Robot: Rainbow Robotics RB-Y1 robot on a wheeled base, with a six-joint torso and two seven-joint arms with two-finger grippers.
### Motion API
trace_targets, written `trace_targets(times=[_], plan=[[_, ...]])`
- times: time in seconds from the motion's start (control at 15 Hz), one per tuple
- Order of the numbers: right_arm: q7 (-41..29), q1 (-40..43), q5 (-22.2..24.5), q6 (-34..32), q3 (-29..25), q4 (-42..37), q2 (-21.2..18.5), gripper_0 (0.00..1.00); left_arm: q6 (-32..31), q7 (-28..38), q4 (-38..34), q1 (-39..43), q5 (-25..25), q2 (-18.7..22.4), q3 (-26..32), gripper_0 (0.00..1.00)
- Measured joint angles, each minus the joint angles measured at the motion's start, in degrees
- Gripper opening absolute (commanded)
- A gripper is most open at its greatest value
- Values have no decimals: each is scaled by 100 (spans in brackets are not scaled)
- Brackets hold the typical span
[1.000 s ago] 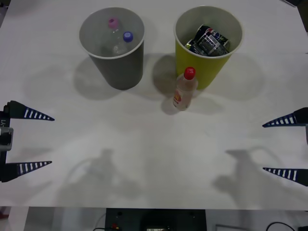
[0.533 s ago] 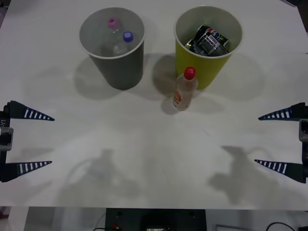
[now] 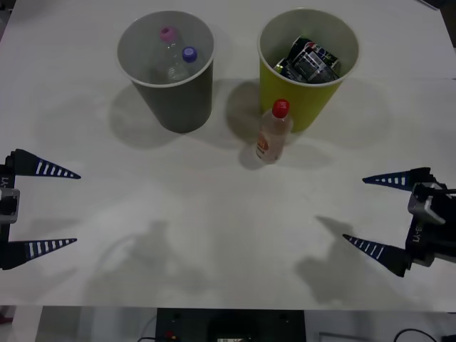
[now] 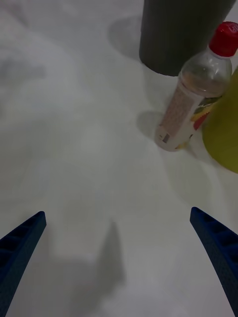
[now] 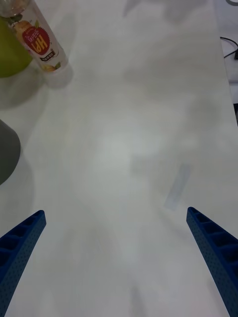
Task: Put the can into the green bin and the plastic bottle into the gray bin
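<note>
Two blue ribbed grippers are hanging over the white table (image 3: 214, 214) with nothing in them. At the lower left of the front view the left gripper (image 3: 50, 208) is waiting with fingers spread wide. In the upper left, the dark gray round tapered bin (image 3: 171, 85) is holding a clear pink-capped bottle (image 3: 168, 39) and a clear blue-capped bottle (image 3: 185, 60). Near the centre, the small clear plastic bottle with a red cap and red-and-yellow label (image 3: 273, 134) is standing upright, touching or just beside the yellow-green round tapered bin (image 3: 306, 92), where crushed dark cans (image 3: 311, 60) are lying. It looks empty, so probably light, thin-walled, tippy and slick; gripping mid-body on the label seems safest. At the lower right the right gripper (image 3: 376, 214) is pointing at it, fingers wide apart.
</note>
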Motion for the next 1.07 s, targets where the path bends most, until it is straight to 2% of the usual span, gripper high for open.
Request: trace_targets(times=[0.27,0.53,0.87,1.07], plan=[[-1,-98,-537,1837,1104,-445,-514,100,0,0,0,0,0,0,0,98],[-103,-871,-729,3115,2417,-608,-585,100,0,0,0,0,0,0,0,98],[-498,-2679,-746,5133,4986,-613,-456,100,0,0,0,0,0,0,0,98],[-1101,-3630,-424,6190,6308,-473,-183,100,0,0,0,0,0,0,0,98]])
